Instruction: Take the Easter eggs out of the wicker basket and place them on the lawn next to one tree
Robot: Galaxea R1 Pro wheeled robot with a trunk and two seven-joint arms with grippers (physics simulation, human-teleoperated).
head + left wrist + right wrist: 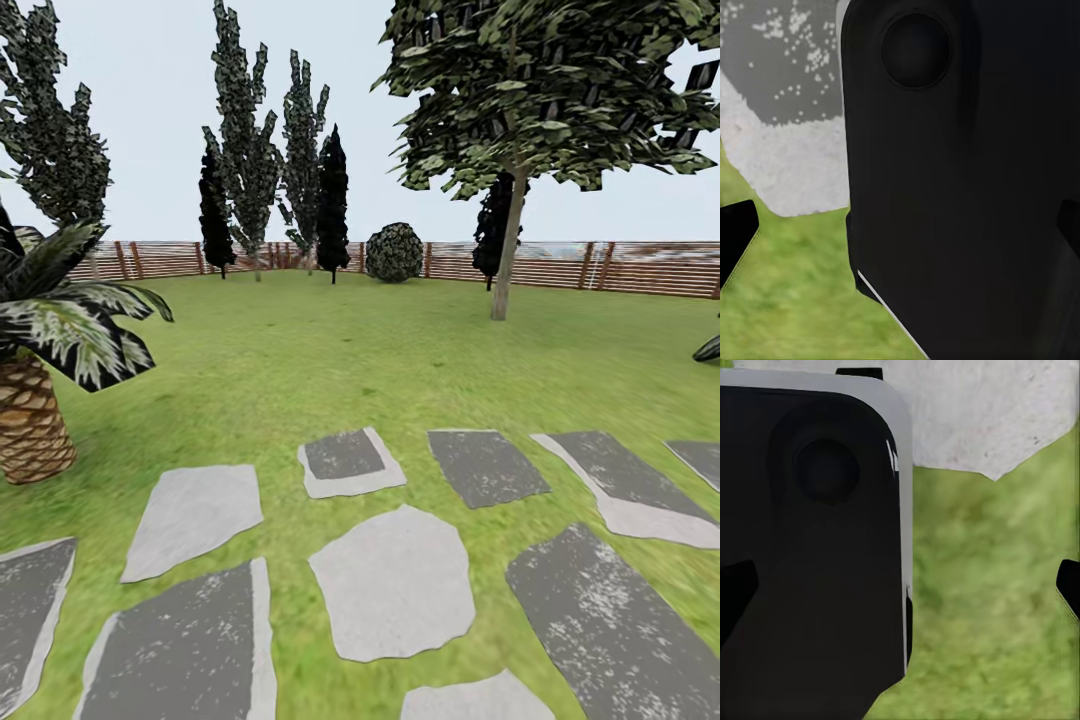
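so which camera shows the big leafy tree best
The head view: the tree stands on the lawn before the fence, trunk clear and canopy partly cut off by the picture's edge. The wrist views look down at grass, pale stone and dark robot parts, giving nothing of the tree.

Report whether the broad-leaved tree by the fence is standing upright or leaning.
Nearly upright: the tree rises from the lawn with its pale trunk tilting slightly right toward the canopy.

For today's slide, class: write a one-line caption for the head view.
Fenced garden: grey stepping stones cross the lawn toward a broad leafy tree, a short palm at one side.
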